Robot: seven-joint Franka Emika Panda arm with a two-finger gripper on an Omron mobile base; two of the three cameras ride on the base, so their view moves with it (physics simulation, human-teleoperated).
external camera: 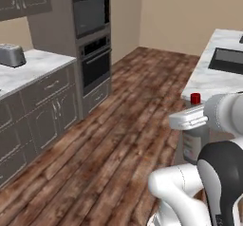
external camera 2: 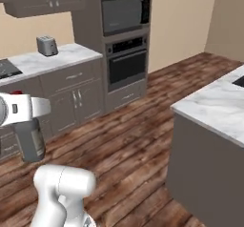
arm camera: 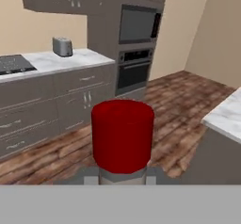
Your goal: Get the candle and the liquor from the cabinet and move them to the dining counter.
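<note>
Gripping the liquor [external camera: 192, 142] just below its red cap [arm camera: 122, 134], the gripper [arm camera: 123, 177] has its jaws clenched on the neck; bottle hangs upright, long axis vertical, above the wood floor [external camera: 114, 139]. Dining counter [external camera 2: 214, 108] lies ahead and right, well apart. Judgement: base must close that gap before setting down.

A plain marble worktop [external camera 2: 52, 58] carries a silver toaster [external camera 2: 46, 45] and, at its left end, a dark hob [external camera 2: 7, 68]. Across the plank floor [external camera 2: 138, 126] stands the dining counter [external camera: 209, 78] (white, grey-veined), with a black sink [external camera: 228, 60] sunk into its top.
</note>
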